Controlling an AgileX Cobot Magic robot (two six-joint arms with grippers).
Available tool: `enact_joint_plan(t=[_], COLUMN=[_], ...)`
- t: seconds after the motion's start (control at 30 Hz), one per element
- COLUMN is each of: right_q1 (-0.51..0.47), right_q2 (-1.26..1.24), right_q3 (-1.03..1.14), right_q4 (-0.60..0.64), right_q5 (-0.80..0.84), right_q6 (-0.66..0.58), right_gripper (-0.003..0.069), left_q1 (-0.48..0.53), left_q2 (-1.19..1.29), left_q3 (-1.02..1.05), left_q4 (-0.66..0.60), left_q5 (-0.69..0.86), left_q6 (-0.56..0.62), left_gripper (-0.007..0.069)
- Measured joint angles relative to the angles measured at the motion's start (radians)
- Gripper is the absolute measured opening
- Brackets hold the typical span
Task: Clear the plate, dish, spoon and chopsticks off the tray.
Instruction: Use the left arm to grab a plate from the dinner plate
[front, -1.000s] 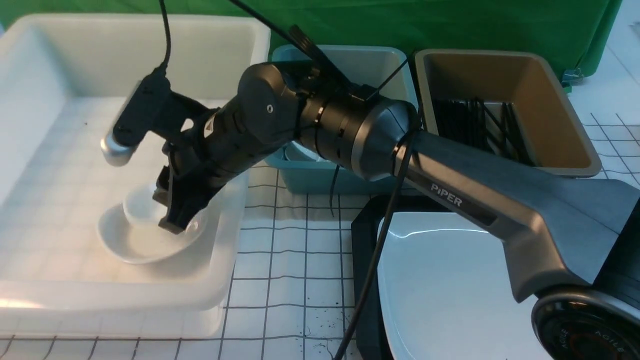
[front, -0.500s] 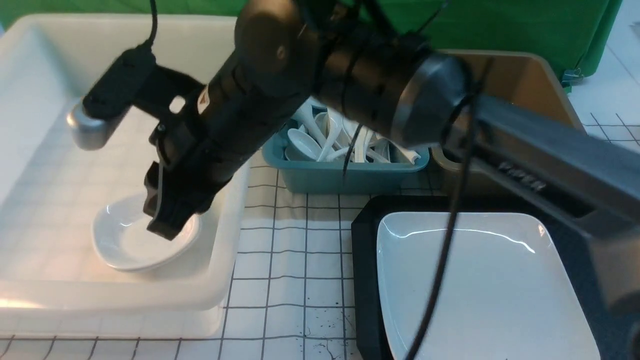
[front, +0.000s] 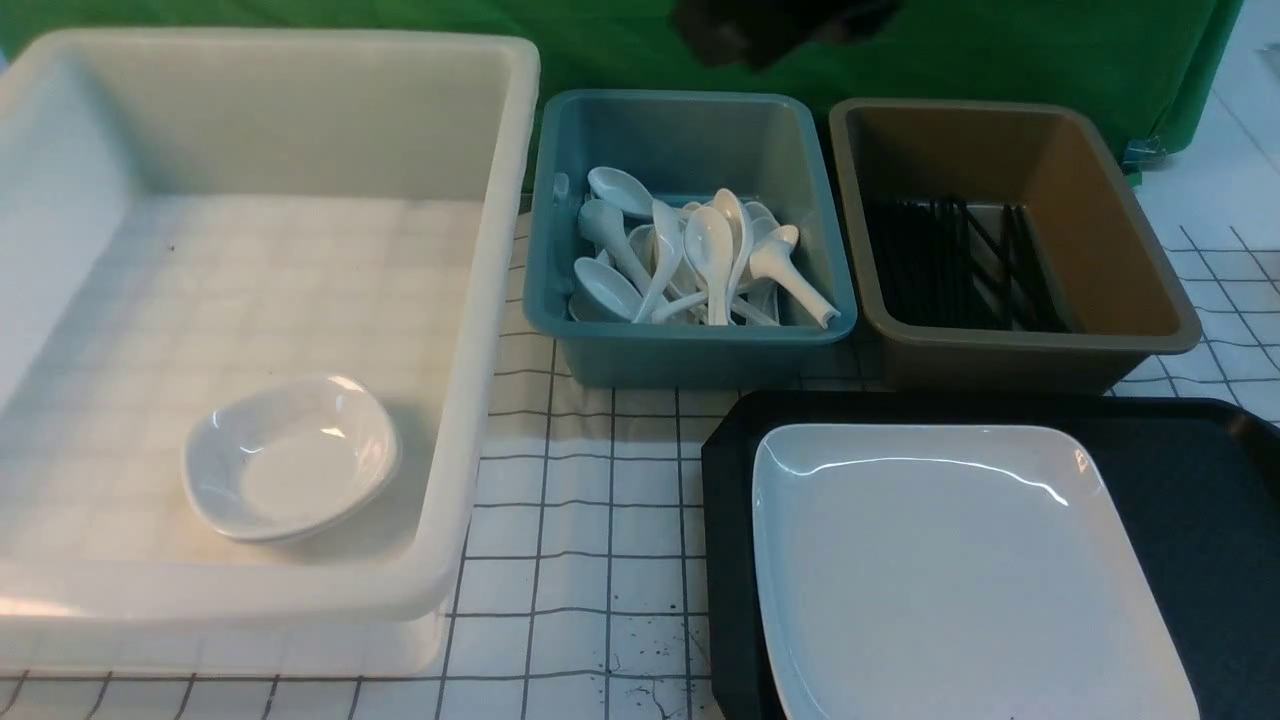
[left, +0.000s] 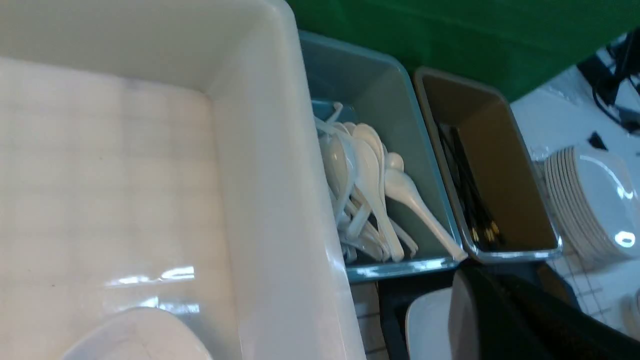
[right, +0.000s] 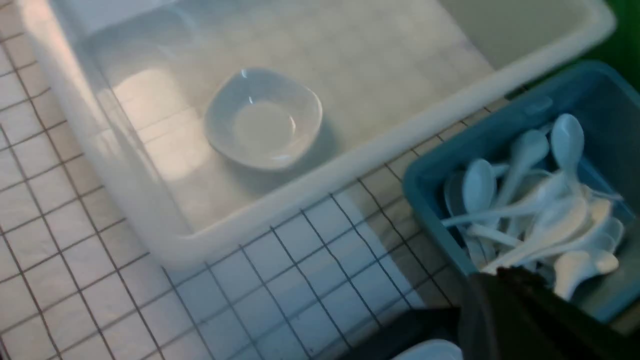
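Whites gleaming against black.
White plate (front: 950, 570) is lying on black tray (front: 1185, 480); white tabletop (front: 575, 585) is showing thin dark grid lines.

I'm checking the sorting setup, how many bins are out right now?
3. The white bin on the left holds one small dish, the blue bin in the middle holds spoons, and the brown bin on the right holds chopsticks. None seems hidden.
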Motion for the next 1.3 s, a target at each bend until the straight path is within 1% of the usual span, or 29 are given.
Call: enact_joint_plan(t=[0.03, 0.07, 0.1, 0.27, 0.33, 0.4, 0.43, 0.47, 0.53, 0.63, 0.7, 0.73, 0.77, 0.8, 0.83, 0.87, 0.9, 0.97, 1.03, 1.1, 1.3], right_q1=[-0.016, -0.021, -0.051, -0.173, -0.2, -0.243, -0.249, -0.269, -0.283, -0.285, -0.285, -0.285, -0.285, -0.285, -0.285, -0.285, -0.285, -0.285, -0.285, -0.285, -0.285], right_q2=[-0.033, -0.042, -0.105, -0.368, -0.421, -0.556, -0.579, -0.66, -0.775, -0.956, -1.046, -1.056, -1.114, -1.13, -1.178, -1.196, -1.236, -1.281, -1.308, -1.321, -1.322], right_q3=[0.034, 0.044, 0.113, 0.418, 0.49, 0.617, 0.639, 0.713, 0.812, 0.958, 1.032, 1.04, 1.093, 1.108, 1.162, 1.176, 1.22, 1.279, 1.323, 1.37, 1.431], right_q4=[-0.002, -0.002, -0.003, -0.007, -0.008, -0.009, -0.009, -0.01, -0.016, -0.018, -0.018, -0.018, -0.018, -0.018, -0.018, -0.018, -0.018, -0.018, -0.018, -0.018, -0.018], right_q5=[0.0, 0.0, 0.0, 0.0, 0.0, -0.001, -0.002, -0.003, -0.017, -0.078, -0.115, -0.118, -0.136, -0.138, -0.139, -0.138, -0.134, -0.13, -0.128, -0.128, -0.18], right_q6=[0.003, 0.004, 0.011, 0.034, 0.034, 0.034, 0.034, 0.034, 0.034, 0.036, 0.057, 0.06, 0.087, 0.095, 0.129, 0.14, 0.161, 0.17, 0.181, 0.176, 0.124], right_gripper=[0.003, 0.003, 0.003, 0.003, 0.003, 0.003, 0.003, 0.003, 0.003, 0.003, 0.003, 0.003, 0.003, 0.003, 0.003, 0.003, 0.003, 0.003, 0.003, 0.003, 0.003], left_q1=[-0.039, -0.047, -0.103, -0.338, -0.386, -0.492, -0.512, -0.582, -0.687, -0.82, -0.895, -0.895, -0.939, -0.956, -0.989, -0.997, -1.022, -1.048, -1.061, -1.065, -1.065], left_q2=[0.0, 0.0, 0.0, 0.001, 0.003, 0.014, 0.018, 0.033, 0.064, 0.131, 0.186, 0.192, 0.233, 0.251, 0.294, 0.306, 0.348, 0.405, 0.454, 0.516, 0.632], left_q3=[0.0, 0.0, 0.0, 0.0, 0.0, 0.0, 0.0, 0.0, 0.0, 0.0, 0.0, 0.0, 0.0, 0.0, 0.0, 0.0, 0.0, 0.0, 0.0, 0.0, 0.0], left_q4=[0.018, 0.022, 0.051, 0.066, 0.069, 0.083, 0.091, 0.12, 0.179, 0.293, 0.374, 0.374, 0.436, 0.449, 0.494, 0.505, 0.533, 0.553, 0.558, 0.54, 0.473], left_q5=[0.002, 0.002, 0.004, 0.004, 0.004, 0.0, -0.002, -0.022, -0.05, -0.061, -0.061, -0.061, -0.061, -0.061, -0.055, -0.052, -0.041, -0.032, -0.032, -0.032, -0.033], left_q6=[0.0, -0.001, -0.012, -0.032, -0.032, -0.032, -0.033, -0.048, -0.08, -0.153, -0.204, -0.209, -0.254, -0.269, -0.322, -0.338, -0.385, -0.423, -0.443, -0.463, -0.476], left_gripper=[0.0023, 0.0023, 0.0023, 0.0023, 0.0024, 0.0031, 0.0033, 0.0045, 0.0071, 0.0132, 0.0185, 0.0191, 0.0234, 0.0246, 0.0296, 0.0308, 0.0349, 0.0398, 0.0431, 0.0459, 0.047])
